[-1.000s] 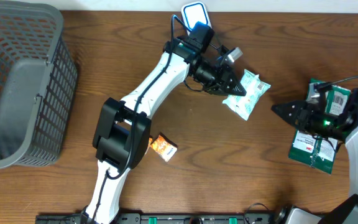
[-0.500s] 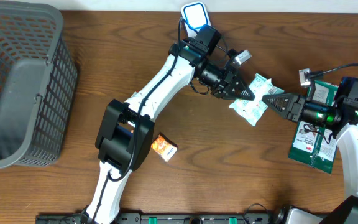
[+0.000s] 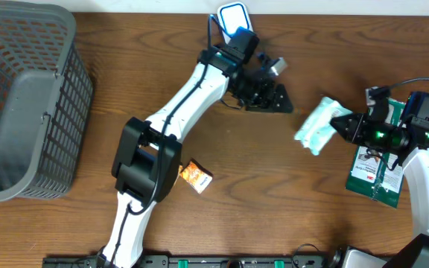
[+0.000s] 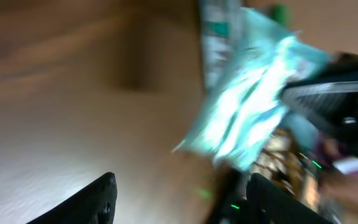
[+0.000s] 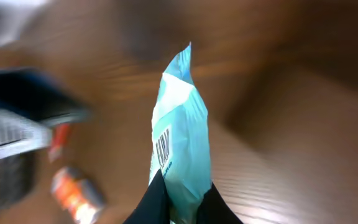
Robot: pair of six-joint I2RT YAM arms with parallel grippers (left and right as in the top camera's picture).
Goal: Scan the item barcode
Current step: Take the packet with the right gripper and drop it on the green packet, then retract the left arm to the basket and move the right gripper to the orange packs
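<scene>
White arm links (image 3: 192, 93) w/ black joints (image 3: 144, 160), blk fingers (image 4: 89, 202), green LEDs (image 3: 380, 135).

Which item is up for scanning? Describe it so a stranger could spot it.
On the right side of the wooden table, find the right gripper. The pale teal packet pinched in it is the item. Unlike the green pack and small orange packet lying on the wood, it is held.

- I worked at what looked like a mock shop checkout, laid out on a brown wood-grain table (image 3: 289, 216).
- A grey plastic mesh shopping basket (image 3: 21, 104) stood at one end.
- Packaged goods were about: a pale teal sealed packet (image 3: 316, 126) bearing a barcode, a green-and-white printed pouch (image 3: 371, 182), a small orange packet (image 3: 196, 176).
- My white-and-black left arm (image 3: 192, 89) rose from the table's near edge.
</scene>
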